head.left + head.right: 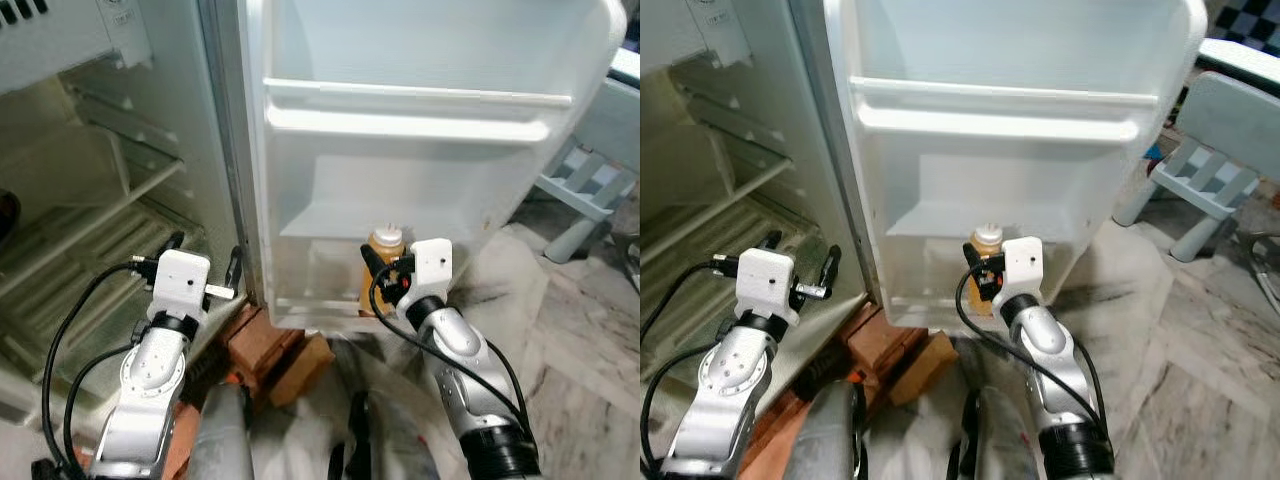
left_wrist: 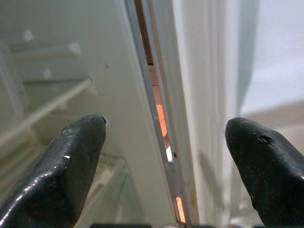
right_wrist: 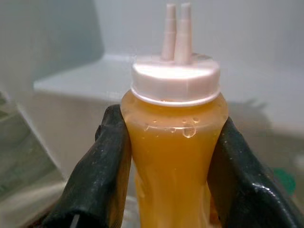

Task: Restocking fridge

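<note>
Fridge door (image 1: 420,60) is standing wide open, exposing its lowest door shelf (image 1: 310,300) for loading. Fridge cabinet (image 1: 90,230) is sitting ahead of the left gripper (image 2: 164,156), which is moving with fingers spread apart and empty, aimed at the hinge gap. Right gripper (image 3: 166,156) is clamping a squeeze bottle (image 3: 175,142) of orange sauce by the waist, upright between both fingers, probably so it lands standing. The bottle is sitting at the lowest door shelf, directly ahead of the wrist. Bottle base is being hidden by the fingers; contact with the shelf floor is unclear.
</note>
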`<state>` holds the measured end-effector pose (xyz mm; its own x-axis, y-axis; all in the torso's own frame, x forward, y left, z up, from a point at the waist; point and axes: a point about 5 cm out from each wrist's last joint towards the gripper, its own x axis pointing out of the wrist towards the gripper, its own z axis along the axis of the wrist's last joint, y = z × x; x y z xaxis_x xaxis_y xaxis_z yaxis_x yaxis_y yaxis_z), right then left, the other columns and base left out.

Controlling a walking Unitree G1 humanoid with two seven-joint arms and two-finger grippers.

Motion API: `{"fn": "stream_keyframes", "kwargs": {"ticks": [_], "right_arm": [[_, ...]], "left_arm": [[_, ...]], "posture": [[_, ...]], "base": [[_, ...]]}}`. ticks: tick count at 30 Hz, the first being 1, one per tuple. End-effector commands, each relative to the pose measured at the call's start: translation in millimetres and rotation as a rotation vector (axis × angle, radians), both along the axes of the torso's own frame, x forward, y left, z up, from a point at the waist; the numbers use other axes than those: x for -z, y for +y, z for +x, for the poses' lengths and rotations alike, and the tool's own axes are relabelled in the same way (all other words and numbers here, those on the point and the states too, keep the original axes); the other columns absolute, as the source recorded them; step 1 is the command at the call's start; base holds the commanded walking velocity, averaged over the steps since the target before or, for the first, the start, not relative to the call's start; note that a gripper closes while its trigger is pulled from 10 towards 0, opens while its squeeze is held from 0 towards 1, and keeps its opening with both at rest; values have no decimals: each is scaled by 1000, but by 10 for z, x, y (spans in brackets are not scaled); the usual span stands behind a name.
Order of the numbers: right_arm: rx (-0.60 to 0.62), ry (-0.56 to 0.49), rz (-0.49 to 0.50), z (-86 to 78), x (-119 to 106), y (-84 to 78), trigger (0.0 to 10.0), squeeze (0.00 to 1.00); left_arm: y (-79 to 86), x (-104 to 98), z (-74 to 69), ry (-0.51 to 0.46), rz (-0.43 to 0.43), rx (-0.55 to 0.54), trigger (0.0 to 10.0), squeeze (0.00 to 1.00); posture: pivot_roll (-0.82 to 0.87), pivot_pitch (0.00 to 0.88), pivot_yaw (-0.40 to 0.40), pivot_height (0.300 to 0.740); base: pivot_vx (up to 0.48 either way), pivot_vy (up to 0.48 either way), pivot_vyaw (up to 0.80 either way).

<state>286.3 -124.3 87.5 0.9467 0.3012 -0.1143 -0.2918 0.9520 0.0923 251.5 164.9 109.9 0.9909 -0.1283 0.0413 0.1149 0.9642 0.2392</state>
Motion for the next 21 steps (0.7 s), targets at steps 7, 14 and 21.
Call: {"fn": "stream_keyframes", "kwargs": {"ticks": [7, 14, 21], "right_arm": [[-4, -16, -3, 5, -38, -11, 10000, 0], [-46, -60, -15, 23, -95, 43, 10000, 0], [-83, -142, -61, 88, -193, 93, 10000, 0]], "left_arm": [[-15, -16, -7, -14, 6, -1, 10000, 0], [8, -51, -16, -31, 14, -24, 10000, 0], [27, -80, -45, -37, 10, -9, 10000, 0]], "posture": [[101, 68, -73, 551], [108, 86, -67, 551], [117, 106, -61, 551]], "base": [[0, 0, 0], [0, 0, 0], [0, 0, 0]]}}
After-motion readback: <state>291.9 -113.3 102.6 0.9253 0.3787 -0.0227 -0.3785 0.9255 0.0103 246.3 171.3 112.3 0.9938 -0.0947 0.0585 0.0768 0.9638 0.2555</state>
